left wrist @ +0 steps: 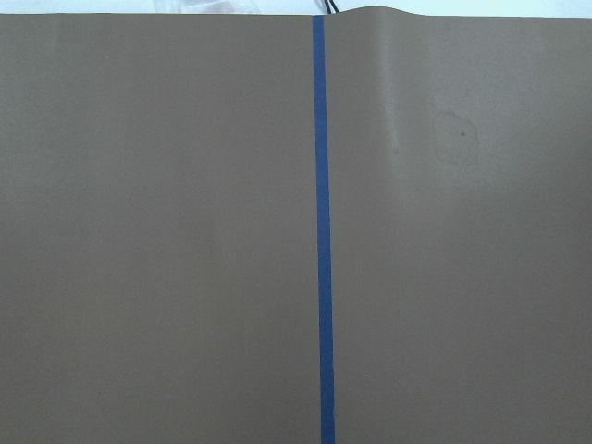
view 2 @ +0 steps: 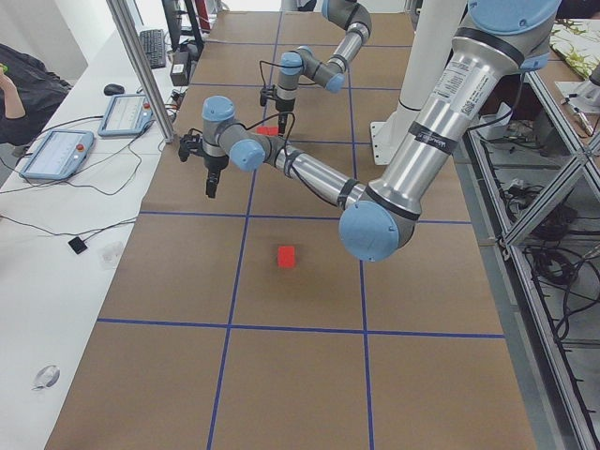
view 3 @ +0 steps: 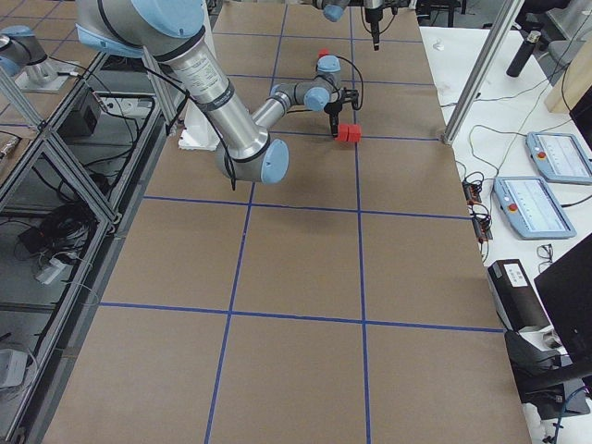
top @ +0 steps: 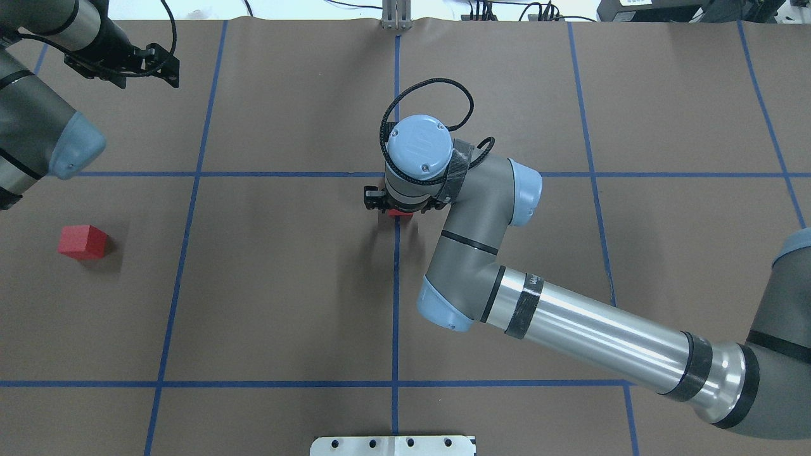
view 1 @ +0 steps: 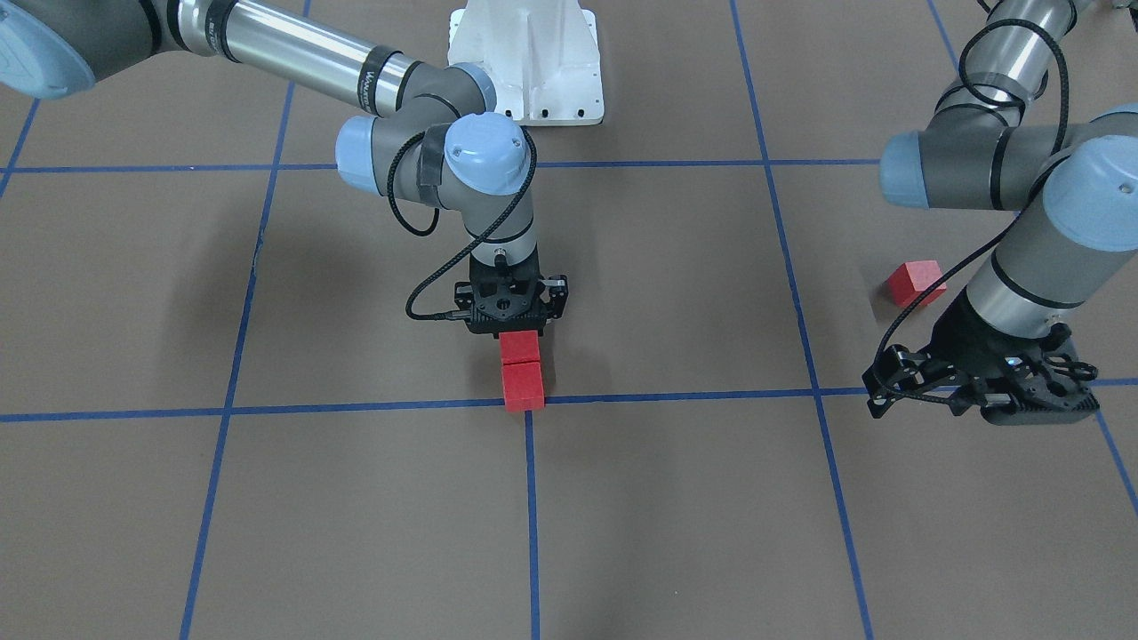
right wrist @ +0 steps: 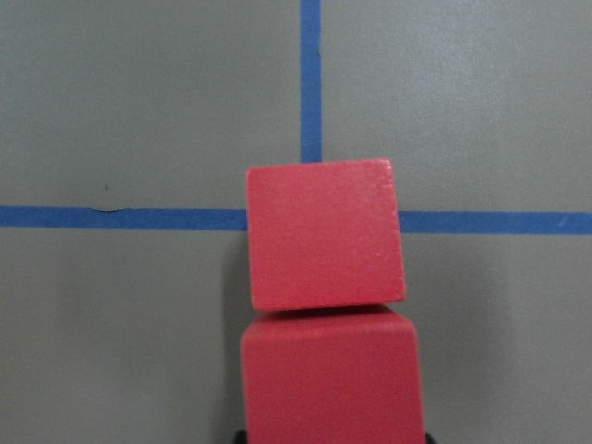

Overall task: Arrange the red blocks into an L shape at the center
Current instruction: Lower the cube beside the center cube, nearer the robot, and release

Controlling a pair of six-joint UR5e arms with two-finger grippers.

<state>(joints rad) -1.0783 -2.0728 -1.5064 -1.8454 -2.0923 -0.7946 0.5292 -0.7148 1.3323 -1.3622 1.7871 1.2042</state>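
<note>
front-facing view, mid-frame: right gripper (view 1: pixel 521 332) points straight down, right over the first red block (view 1: pixel 520 348). its fingers are hidden by the gripper body, so cannot tell whether it is pinching the block or standing spread around it.

the first red block touches the second red block (view 1: pixel 523 384), just below it in frame. the two make a short straight row. the second red block sits on the center (view 1: pixel 532 401), the crossing of the blue tape lines (view 1: pixel 356 408), and covers most of it.

right wrist view: same pair. the block on the crossing is in the middle of the frame, turned very slightly against the one beneath it. that lower one runs off the bottom edge.

third red block (view 1: pixel 914 283) lies alone at the right of the front-facing frame, well apart from the pair, on the brown paper (view 1: pixel 667 516). a black cable (view 1: pixel 925 298) of the left arm crosses in front of it. overhead view: it is at far left.

left gripper (view 1: pixel 1036 409) hangs at the right edge of the front-facing frame, lower than the third red block, above a blue line. its fingers are spread wide open, with nothing between them.

left wrist view: brown paper and one blue line only.
</note>
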